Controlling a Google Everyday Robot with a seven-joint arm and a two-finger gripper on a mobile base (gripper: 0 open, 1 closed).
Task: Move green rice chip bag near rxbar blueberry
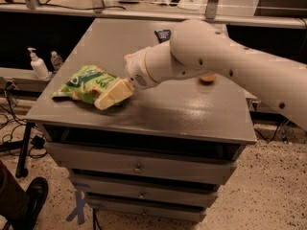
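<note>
- Since the green rice chip bag [81, 83] is wrinkly and glossy, it likely handles light, soft and slippery; a pinch on its right edge seems safest.
- It lies on the left front part of the grey cabinet top [182, 114], well apart from the rxbar blueberry [163, 34] near the far edge.
- The gripper [112, 94] sits at the bag's right end, apparently touching it; whether it is spread or pinching, I cannot tell.
</note>
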